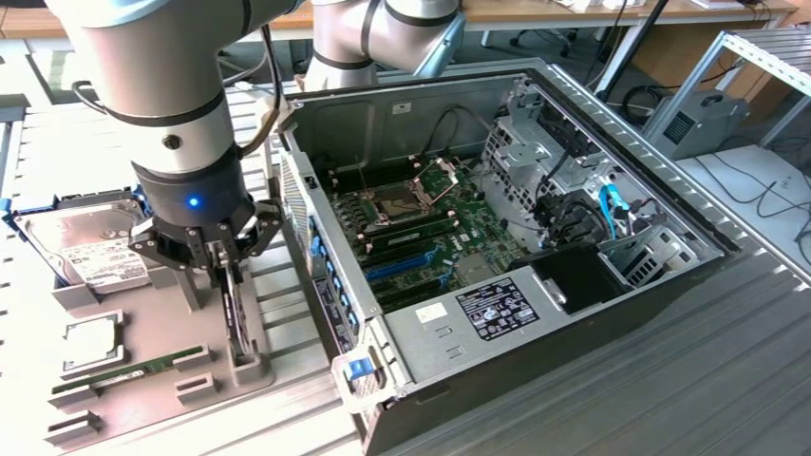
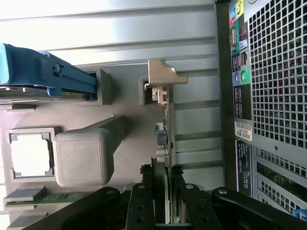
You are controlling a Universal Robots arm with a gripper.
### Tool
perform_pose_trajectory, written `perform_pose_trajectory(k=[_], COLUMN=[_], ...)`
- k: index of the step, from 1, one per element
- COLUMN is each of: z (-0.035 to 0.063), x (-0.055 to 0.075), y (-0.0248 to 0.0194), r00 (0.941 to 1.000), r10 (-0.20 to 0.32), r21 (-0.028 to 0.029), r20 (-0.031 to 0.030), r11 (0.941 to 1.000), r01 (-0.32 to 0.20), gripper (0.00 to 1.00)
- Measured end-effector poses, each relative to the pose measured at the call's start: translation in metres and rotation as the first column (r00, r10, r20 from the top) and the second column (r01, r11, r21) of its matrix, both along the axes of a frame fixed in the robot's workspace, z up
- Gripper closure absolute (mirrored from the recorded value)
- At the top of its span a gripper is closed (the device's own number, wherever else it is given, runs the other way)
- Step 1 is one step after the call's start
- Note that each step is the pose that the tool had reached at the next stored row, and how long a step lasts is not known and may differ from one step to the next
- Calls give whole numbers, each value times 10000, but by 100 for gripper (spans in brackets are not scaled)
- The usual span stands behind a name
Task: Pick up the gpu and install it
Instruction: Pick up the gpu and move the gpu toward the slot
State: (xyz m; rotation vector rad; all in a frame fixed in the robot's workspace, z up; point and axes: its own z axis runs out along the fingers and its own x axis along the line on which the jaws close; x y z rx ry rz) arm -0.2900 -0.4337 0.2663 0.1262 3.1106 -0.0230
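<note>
**Ribbed metal table, hand closed on the gpu in its tray**

You are looking at a table of grey ribbed metal slats, with wooden desks and loose cables far behind it. On the exterior view's right, an open computer case lies on its side, so you can see the green motherboard and its bare processor socket. On the exterior view's left, a matte grey moulded tray lies just beside the case.

Your hand points straight down over the side of that tray nearest the case. Its black fingers are closed to about the thickness of the card. One sits against each face of the gpu, gripping its upper edge.

The gpu stands upright on its long edge in a slot of the tray. You see it edge-on as a thin dark board with small components. Its bent silver bracket sits at the end away from the fingers, next to a small grey support block. The card's lower edge is seated in the tray.

Other parts share the tray:
- A silver hard drive with a white label, in a blue plastic caddy, on the far side.
- A square processor in a recess.
- A narrow green memory stick near the front.
- A rounded grey post rising between the processor and the gpu.

In the wrist view, the case's perforated back panel runs alongside the card.
</note>
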Motion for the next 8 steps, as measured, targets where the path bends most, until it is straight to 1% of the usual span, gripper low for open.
perform_pose_trajectory(k=[8], z=[27], x=[0], y=[0], r00=[10000], r10=[0], r21=[0], r20=[0], r11=[10000], r01=[0], gripper=[73])
